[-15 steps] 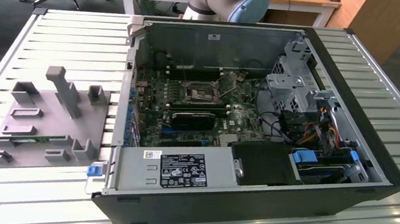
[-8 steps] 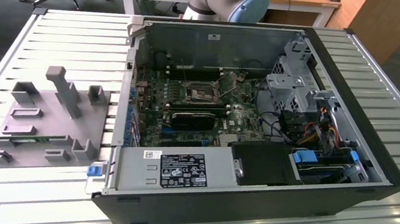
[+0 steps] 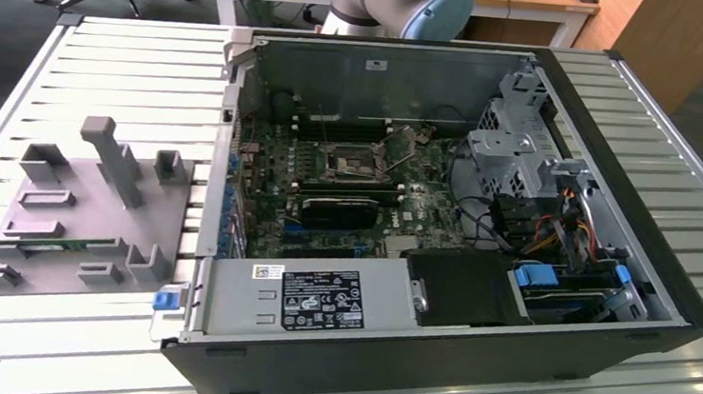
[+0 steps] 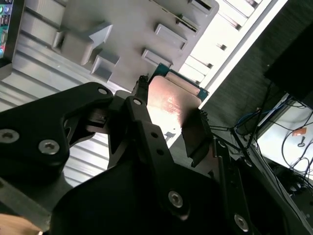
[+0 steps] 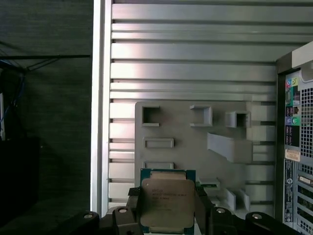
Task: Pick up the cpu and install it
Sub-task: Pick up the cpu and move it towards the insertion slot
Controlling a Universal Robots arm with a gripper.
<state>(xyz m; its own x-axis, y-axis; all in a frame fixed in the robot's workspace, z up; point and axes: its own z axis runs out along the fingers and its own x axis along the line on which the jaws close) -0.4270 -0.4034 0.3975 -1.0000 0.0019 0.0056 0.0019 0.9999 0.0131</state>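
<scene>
The cpu (image 5: 167, 203) is a flat square chip with a shiny metal top and a thin green edge. My gripper (image 5: 167, 211) is shut on it, one black finger (image 5: 134, 208) on each side. It is held up in the air above the grey parts holder (image 5: 195, 142) on the slatted table. In the second wrist view the cpu (image 4: 172, 100) shows between the same fingers (image 4: 143, 117), with the holder (image 4: 122, 34) behind it. In the exterior view the open socket (image 3: 357, 165) sits on the motherboard inside the open computer case (image 3: 441, 339).
The grey holder (image 3: 83, 212) lies on the exterior view's left of the case, with upright posts and a green memory stick (image 3: 49, 242) in a slot. A black heatsink (image 3: 340, 211) and cables (image 3: 553, 234) crowd the case. The case's rear panel (image 5: 298, 147) borders the holder.
</scene>
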